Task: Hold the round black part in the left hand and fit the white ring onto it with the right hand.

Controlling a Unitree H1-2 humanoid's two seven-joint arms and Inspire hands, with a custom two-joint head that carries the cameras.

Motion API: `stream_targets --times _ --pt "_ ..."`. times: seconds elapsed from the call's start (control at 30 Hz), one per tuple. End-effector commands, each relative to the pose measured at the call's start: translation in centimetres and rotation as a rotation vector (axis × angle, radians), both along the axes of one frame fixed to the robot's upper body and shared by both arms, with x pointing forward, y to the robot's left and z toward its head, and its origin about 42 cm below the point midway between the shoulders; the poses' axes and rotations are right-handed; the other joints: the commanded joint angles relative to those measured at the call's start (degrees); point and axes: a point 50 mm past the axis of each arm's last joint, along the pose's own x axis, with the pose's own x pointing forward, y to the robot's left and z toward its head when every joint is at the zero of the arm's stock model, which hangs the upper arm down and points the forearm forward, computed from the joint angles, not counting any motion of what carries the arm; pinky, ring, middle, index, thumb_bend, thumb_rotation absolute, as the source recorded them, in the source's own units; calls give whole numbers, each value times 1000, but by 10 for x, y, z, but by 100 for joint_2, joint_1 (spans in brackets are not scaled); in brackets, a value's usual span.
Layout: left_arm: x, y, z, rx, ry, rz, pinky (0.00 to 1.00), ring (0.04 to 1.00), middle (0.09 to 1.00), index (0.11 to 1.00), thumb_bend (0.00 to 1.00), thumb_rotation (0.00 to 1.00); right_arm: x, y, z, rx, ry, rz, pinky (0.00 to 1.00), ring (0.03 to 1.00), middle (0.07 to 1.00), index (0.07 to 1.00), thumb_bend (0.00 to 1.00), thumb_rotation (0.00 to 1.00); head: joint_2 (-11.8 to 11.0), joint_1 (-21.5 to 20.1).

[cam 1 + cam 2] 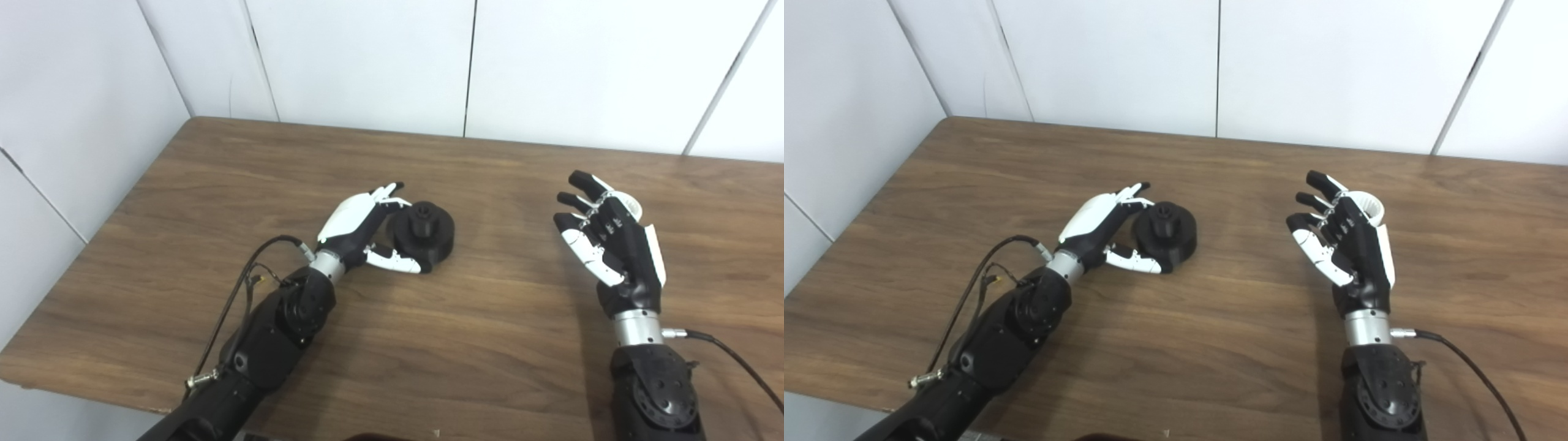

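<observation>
Round black parts: one (424, 236)
White rings: one (631, 205), behind the right hand
Hands: two, left (361, 229) and right (612, 245)
Counters: one (465, 343)

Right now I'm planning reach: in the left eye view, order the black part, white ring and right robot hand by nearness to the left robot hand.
From the left robot hand:
1. Round black part, at its fingers.
2. Right robot hand, across the table.
3. White ring, behind that hand.

Black-and-white left hand (361, 229) and right hand (606, 242) (silver wrists, black cables)
</observation>
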Motion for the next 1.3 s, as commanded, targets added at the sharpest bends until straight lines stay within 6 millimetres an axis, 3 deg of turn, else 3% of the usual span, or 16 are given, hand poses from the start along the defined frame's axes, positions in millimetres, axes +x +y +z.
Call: stream_targets --times 0.0,0.47,0.8,0.97,1.27 --pt "-6 -15 5 11 -27 -88 1000 1000 1000 681 1000 378 -9 -8 -15 -10 38 -16 639 758 840 785 611 321 4 13" --pt "-24 -36 0 15 17 -307 1000 1000 1000 686 1000 395 -10 -6 -16 -3 40 -11 651 764 849 788 590 299 21 -98" --pt "-29 -44 5 29 10 -342 1000 1000 1000 693 1000 381 -13 -8 -15 -1 39 -18 667 769 843 784 586 305 65 -270" --pt "-28 -42 7 31 -1 -333 1000 1000 1000 692 1000 379 -16 -20 -13 17 39 -58 666 770 838 782 601 276 66 -355" --pt "-29 -34 6 8 6 -335 1000 1000 1000 690 1000 370 -15 -50 5 -49 4 -187 646 773 844 809 616 371 64 -1316"
